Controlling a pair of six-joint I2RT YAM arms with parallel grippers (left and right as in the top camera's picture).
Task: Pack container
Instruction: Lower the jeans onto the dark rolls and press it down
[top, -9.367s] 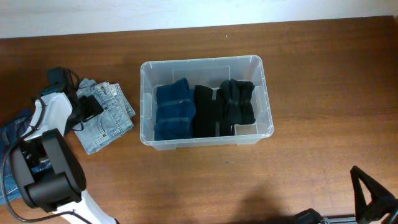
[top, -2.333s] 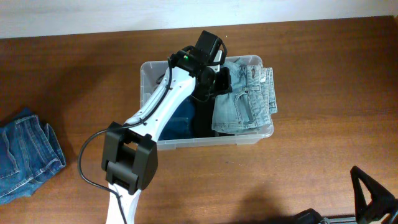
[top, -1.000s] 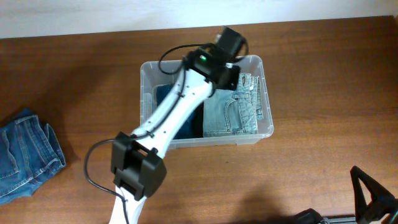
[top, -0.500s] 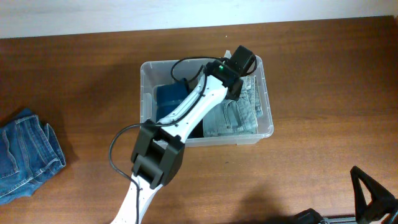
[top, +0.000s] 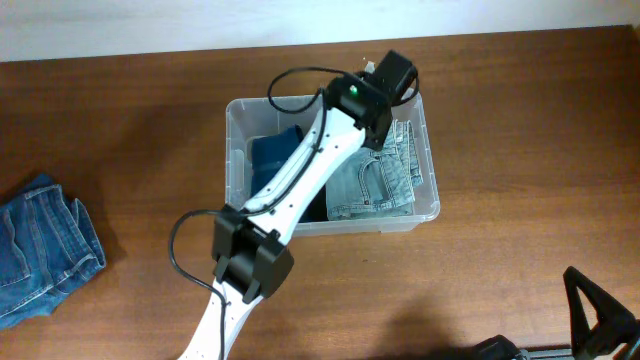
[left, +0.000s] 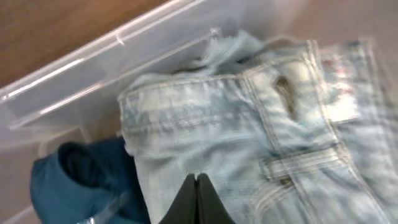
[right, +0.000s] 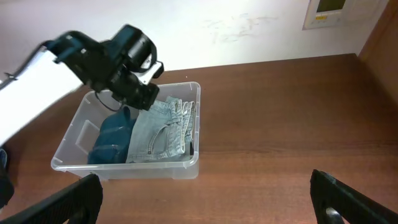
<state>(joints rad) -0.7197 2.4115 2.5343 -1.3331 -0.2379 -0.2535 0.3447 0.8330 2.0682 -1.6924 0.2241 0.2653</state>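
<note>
The container (top: 232, 150) is a clear plastic tub in the middle of the table. Light blue jeans (top: 385, 180) lie flat in its right half, and a dark blue folded garment (top: 272, 155) fills its left half. My left arm reaches over the tub's far right corner. In the left wrist view my left gripper (left: 197, 185) is shut, its tips just over the light jeans (left: 249, 137), and nothing shows between the fingers. My right gripper (right: 205, 202) is open wide over bare table in front of the container (right: 194, 160).
A loose pile of blue jeans (top: 40, 245) lies at the table's left edge. The right gripper (top: 598, 318) is held high at the front right corner. Brown tabletop surrounds the tub, and a white wall runs along the far edge.
My left arm's wrist has shifted a little toward the tub's far right corner. The light jeans have settled flat in the tub. The right arm has not moved.
</note>
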